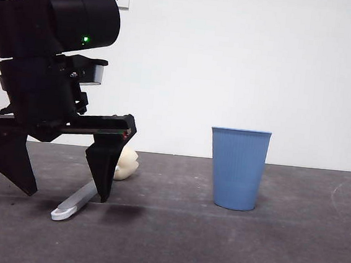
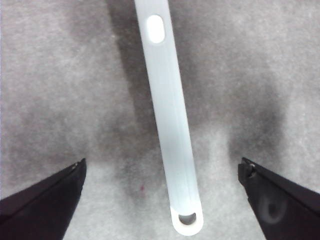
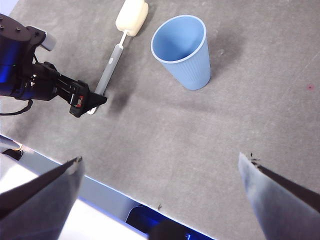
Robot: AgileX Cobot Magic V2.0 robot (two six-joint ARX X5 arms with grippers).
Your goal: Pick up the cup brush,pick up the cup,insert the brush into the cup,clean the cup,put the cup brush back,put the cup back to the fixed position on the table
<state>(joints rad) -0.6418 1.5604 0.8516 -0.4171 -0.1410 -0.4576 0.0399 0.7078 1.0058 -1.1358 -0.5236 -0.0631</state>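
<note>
left gripper spread wide over the brush handle

your left gripper [image 1: 55,188] is low over the table [image 1: 288,254] with its jaws spread wide, one on each side of the cup brush [image 1: 85,197], gripping nothing. in the left wrist view the grey handle [image 2: 167,125] runs straight down the gap between the jaws, clear of both, its white looped end [image 2: 187,221] nearest the camera. you cannot tell from the front view whether the jaw tips touch the table.

your right gripper [image 3: 160,200] waits high above the table, jaws wide apart and empty.

going down in size: the table is dark grey and scuffed. the cup [image 1: 238,168] stands upright on it, mouth up, well apart from the brush. the brush lies flat on the table, its cream sponge head [image 3: 132,16] pointing away from the left gripper and lying near the cup's rim in the right wrist view.
</note>
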